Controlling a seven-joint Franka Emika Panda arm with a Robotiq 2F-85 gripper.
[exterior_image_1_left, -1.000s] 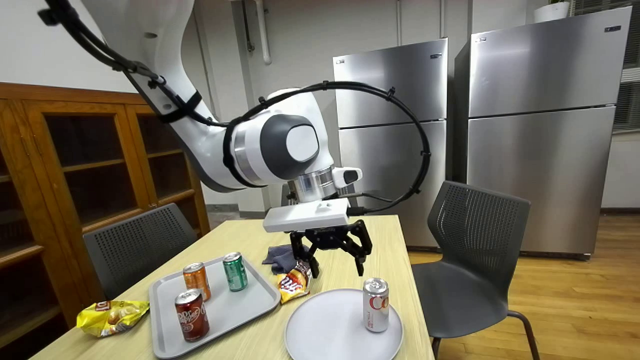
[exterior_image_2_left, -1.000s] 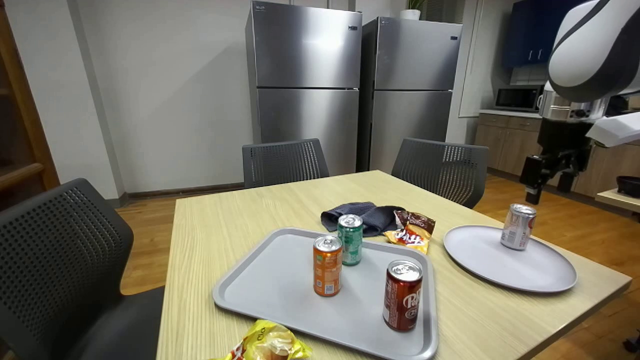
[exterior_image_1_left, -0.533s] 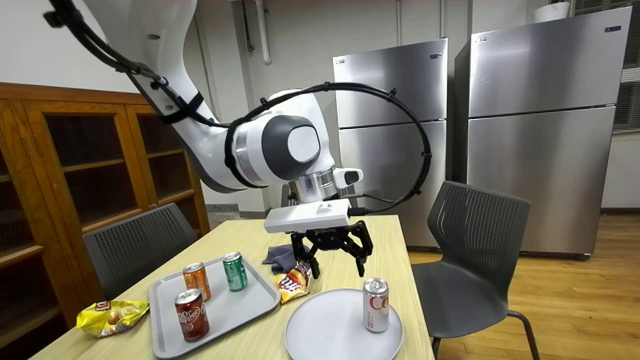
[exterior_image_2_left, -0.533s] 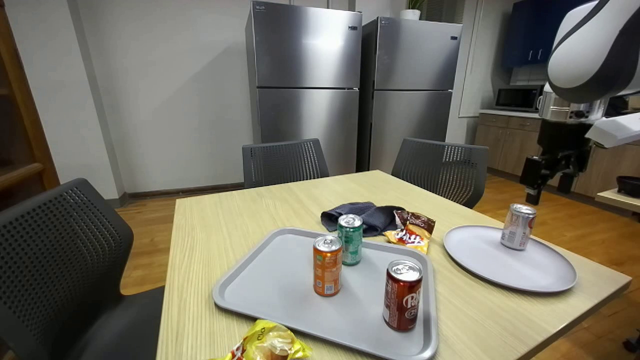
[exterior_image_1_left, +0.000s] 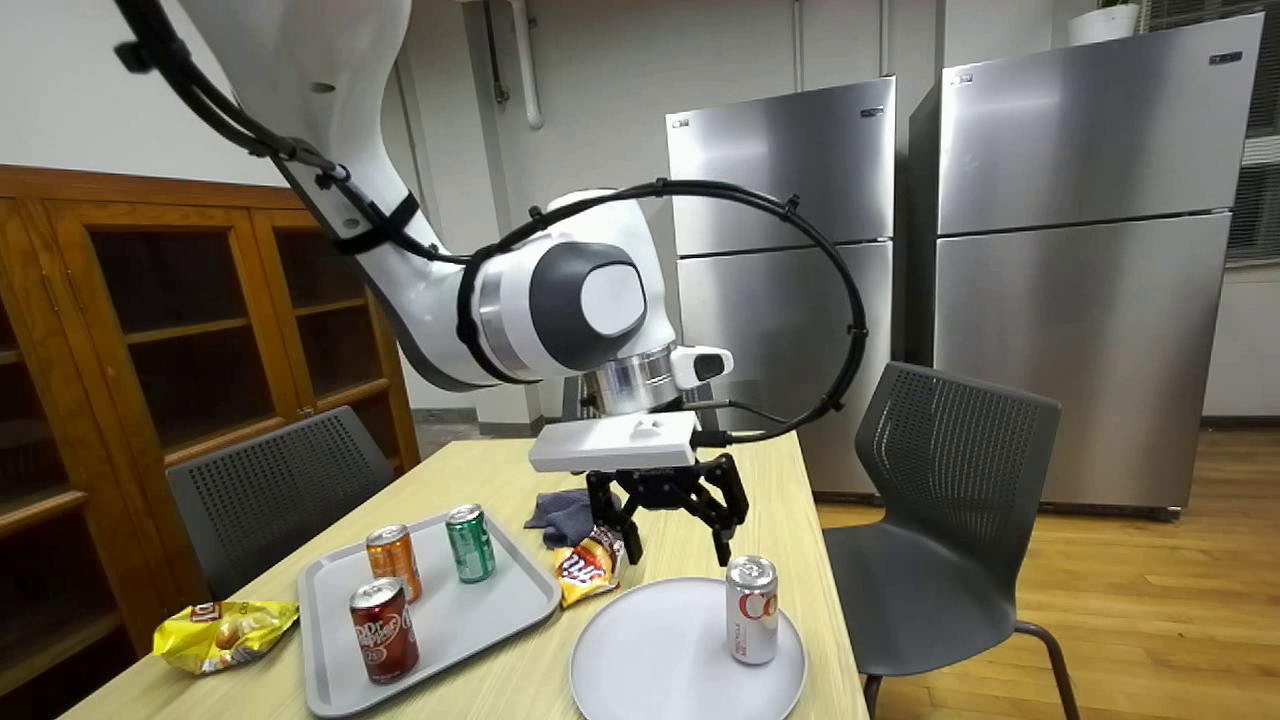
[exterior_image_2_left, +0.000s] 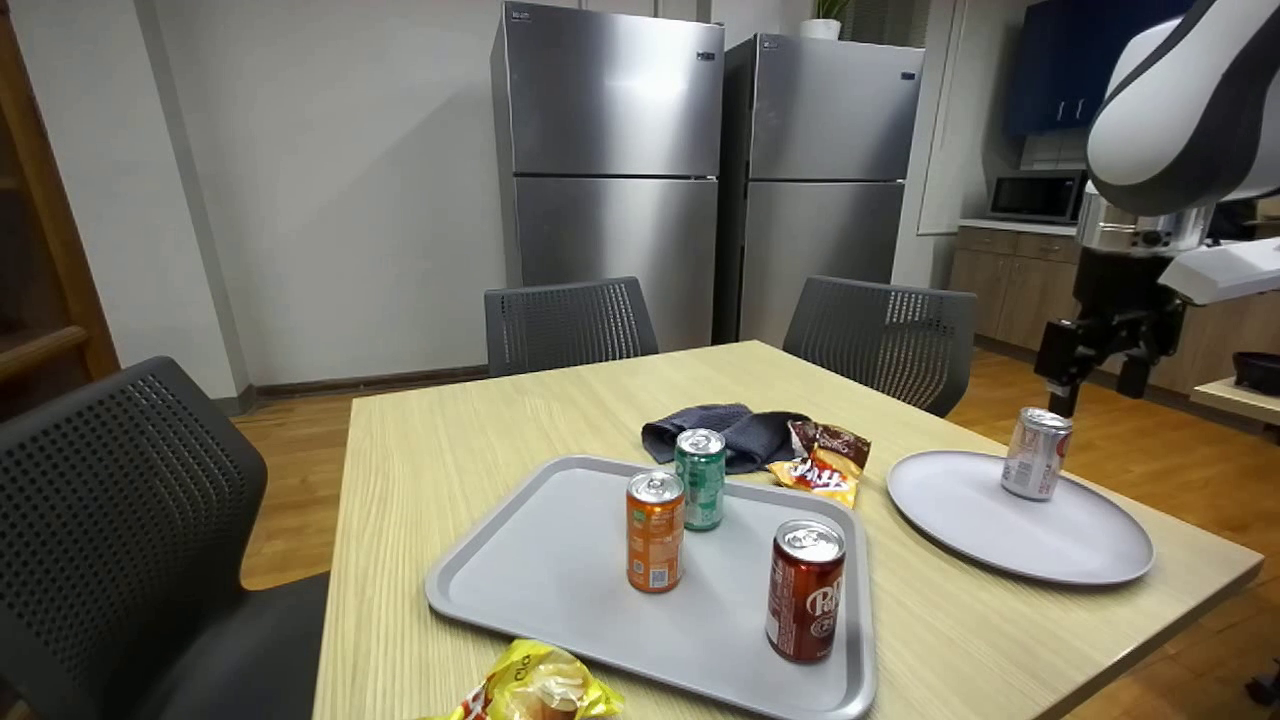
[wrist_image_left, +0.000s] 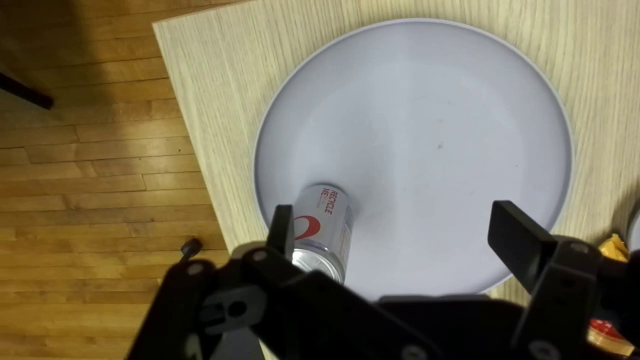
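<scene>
With gripper (exterior_image_1_left: 678, 558) spread wide, hangs above the pale table (exterior_image_2_left: 480, 430) near the silver can (exterior_image_1_left: 752, 612) standing upright on the round plate (exterior_image_1_left: 650, 645) just beside the gray tray (exterior_image_1_left: 480, 620).

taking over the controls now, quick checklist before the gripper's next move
1. Gripper open, nothing held: ok.
2. Silver can upright on the round plate: ok.
3. Silver can midway between the fingers: not ok, off to one side.
4. Nearer finger clear of the silver can: ok, though they overlap in the wrist view.
5. Orange can, green can and dark red can upright on the tray: ok.
</scene>
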